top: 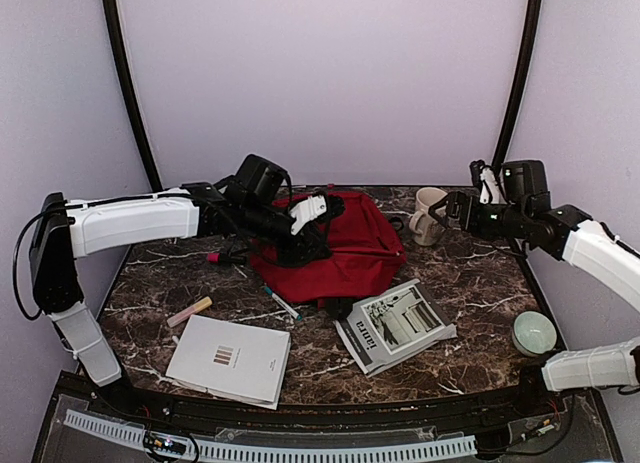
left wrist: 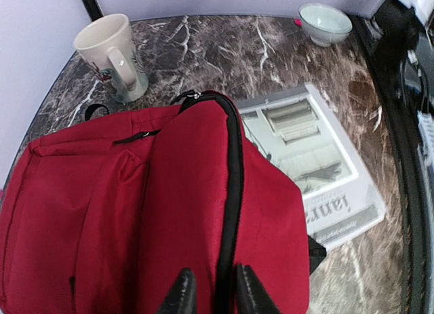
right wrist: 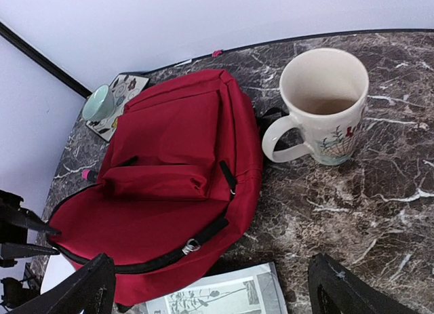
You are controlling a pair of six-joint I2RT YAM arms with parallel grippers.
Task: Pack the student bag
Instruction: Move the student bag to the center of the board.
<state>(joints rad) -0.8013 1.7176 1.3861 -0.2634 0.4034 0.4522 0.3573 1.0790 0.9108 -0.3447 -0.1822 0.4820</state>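
The student bag [top: 345, 251] is a red backpack lying flat mid-table with its black zipper closed. In the left wrist view my left gripper [left wrist: 215, 295] is slightly open and opening across the bag's black zipper seam [left wrist: 232, 185]. It sits at the bag's left side in the top view [top: 303, 245]. My right gripper [right wrist: 217, 290] is wide open and empty. It hovers over the table beside a cream mug [right wrist: 325, 104], on the side away from the bag in the top view [top: 445, 215]. A metal zipper pull [right wrist: 191, 246] shows.
A magazine [top: 395, 326] lies by the bag's near edge. A white book [top: 230, 358], a pink stick [top: 190, 311], a pen [top: 283, 303] and a pink marker [top: 215, 256] lie at left. The mug [top: 428, 215] stands at back right, a pale green bowl [top: 535, 333] at near right.
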